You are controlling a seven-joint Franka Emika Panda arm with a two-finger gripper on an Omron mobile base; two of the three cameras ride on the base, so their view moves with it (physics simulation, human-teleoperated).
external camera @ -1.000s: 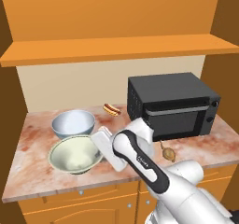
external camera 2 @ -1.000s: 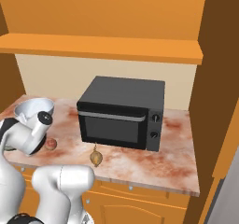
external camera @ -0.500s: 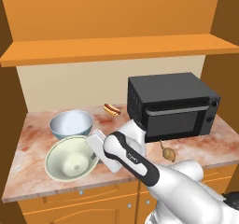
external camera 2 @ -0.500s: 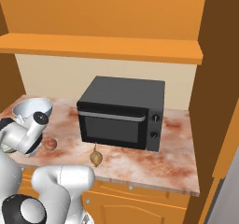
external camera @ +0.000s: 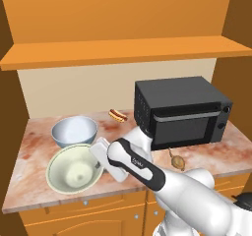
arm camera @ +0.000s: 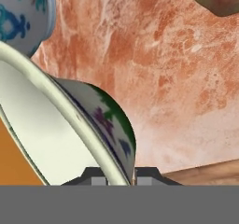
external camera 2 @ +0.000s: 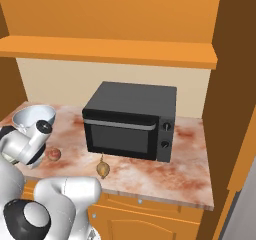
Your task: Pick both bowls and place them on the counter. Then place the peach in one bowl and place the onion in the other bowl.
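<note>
- Gripper (external camera: 100,157) sits at the right-hand rim of the cream bowl (external camera: 74,168), and in the hand view that rim passes straight between the finger bases, so the fingers are pinching the cream bowl's wall.
- Cream bowl (arm camera: 60,125) lies to the left of the hand and runs up and away from it in the hand view, its patterned outside turned toward the counter (arm camera: 177,78).
- From the left base view the cream bowl is over the front part of the counter (external camera: 34,151), well left of the microwave (external camera: 182,111); whether it touches the stone I cannot tell.
- White bowl with blue pattern (external camera: 74,131) stands just behind the cream bowl, farther left of the microwave, and shows at the upper left of the hand view (arm camera: 23,17).
- Peach (external camera 2: 53,154) lies on the counter to the left of the microwave's front-left corner, just beside the arm.
- Onion (external camera: 178,162) rests in front of the microwave, near the counter's front edge, well apart from the hand.
- Hot dog (external camera: 117,115) lies by the back wall, just left of the microwave.
- Orange shelf (external camera: 123,50) runs above the microwave.
</note>
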